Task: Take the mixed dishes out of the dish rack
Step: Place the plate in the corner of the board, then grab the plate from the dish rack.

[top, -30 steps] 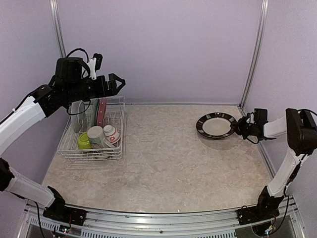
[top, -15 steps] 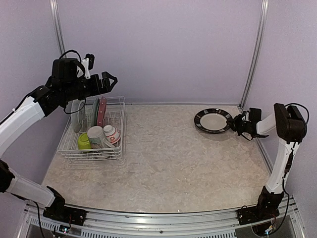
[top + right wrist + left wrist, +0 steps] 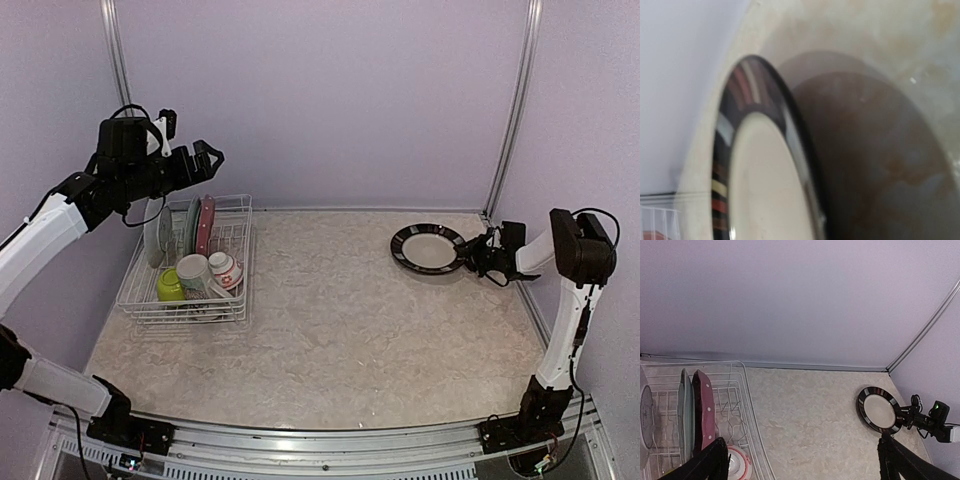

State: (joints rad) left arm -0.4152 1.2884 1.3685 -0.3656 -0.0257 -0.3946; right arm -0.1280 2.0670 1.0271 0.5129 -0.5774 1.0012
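**Plate's out at the far right, but that letting-go looks dicey**

What could go wrong: the black-rimmed round plate with the striped band and cream centre (image 3: 428,249) sits near the far right corner of the mottled beige table (image 3: 340,340). The right wrist view shows a dark shadow under it, so its near rim may not be fully down. If the right gripper (image 3: 476,254) lets go while the rim is raised, I'd expect a clatter or a skid. If it pulls back while it's hooked on the rim, the plate could drag toward the right edge.

That gripper sits right at the plate's right rim. I honestly can't tell whether its jaws are pinching it or parted, since no fingers show in its own camera.

The left gripper (image 3: 205,157) hangs spread wide and empty above the far end of the white wire dish rack (image 3: 135,300), at the table's left edge. Below it stand:
- a grey plate (image 3: 153,238)
- a pale teal plate (image 3: 190,228)
- a pink polka-dot plate (image 3: 206,224)

They're packed close together, so wide jaws could knock a neighbour.
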